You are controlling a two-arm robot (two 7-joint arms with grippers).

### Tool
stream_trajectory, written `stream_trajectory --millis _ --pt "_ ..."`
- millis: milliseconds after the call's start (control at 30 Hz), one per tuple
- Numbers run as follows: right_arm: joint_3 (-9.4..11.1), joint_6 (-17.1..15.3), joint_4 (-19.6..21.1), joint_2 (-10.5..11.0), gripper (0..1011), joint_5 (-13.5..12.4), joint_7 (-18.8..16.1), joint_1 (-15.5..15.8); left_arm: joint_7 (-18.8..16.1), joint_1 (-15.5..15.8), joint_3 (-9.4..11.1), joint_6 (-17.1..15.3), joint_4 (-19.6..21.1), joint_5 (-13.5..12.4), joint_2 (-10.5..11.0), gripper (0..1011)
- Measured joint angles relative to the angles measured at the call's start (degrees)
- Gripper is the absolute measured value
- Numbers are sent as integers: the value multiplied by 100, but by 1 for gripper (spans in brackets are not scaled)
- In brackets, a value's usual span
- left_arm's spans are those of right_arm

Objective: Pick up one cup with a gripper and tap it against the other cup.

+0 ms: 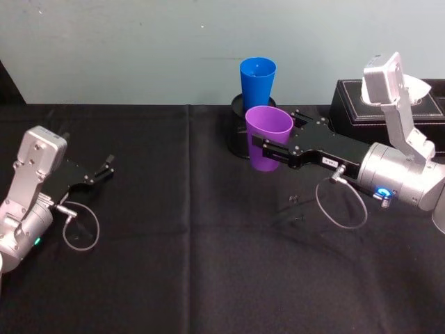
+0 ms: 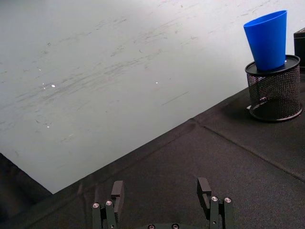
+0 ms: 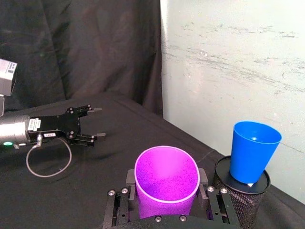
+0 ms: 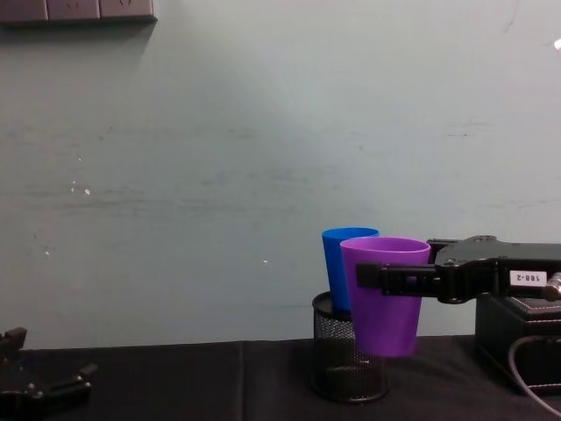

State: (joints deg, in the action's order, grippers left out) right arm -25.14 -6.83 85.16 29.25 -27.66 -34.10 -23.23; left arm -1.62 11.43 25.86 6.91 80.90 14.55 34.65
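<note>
- Purple cup point(image 1: 263, 161) pinched at mid-wall by right pincer point(image 1: 264, 150), fingers pressed on both its sides, cup upright and lifted off the worktop point(image 1: 208, 264).
- Blue cup point(image 1: 257, 80) stands on upturned mesh pen holder point(image 4: 346, 360) at the worktop's back edge, wall close behind.
- Purple cup sits just in front of the blue cup; right wrist view shows a gap between them.
- Black box point(image 1: 389, 104) near the holder's right side.
- Bare cloth in front and to the left.
- Left pincer point(image 1: 110, 167) spread, empty, low at far left, well apart from the cups.
</note>
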Motion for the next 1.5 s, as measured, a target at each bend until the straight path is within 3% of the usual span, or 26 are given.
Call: stream_trajectory --millis 500,700,1000,1500 --pt "0 0 0 0 735 0 0 0 0 0 0 0 0 0 0 1005" --pt "-149 191 -163 -58 735 128 60 -122 0 0 0 0 0 0 0 1005" --pt "-355 333 -925 -512 734 418 269 -593 0 0 0 0 0 0 0 1005" --pt "-248 321 -1989 -1103 734 415 413 -1102 0 0 0 0 0 0 0 1005"
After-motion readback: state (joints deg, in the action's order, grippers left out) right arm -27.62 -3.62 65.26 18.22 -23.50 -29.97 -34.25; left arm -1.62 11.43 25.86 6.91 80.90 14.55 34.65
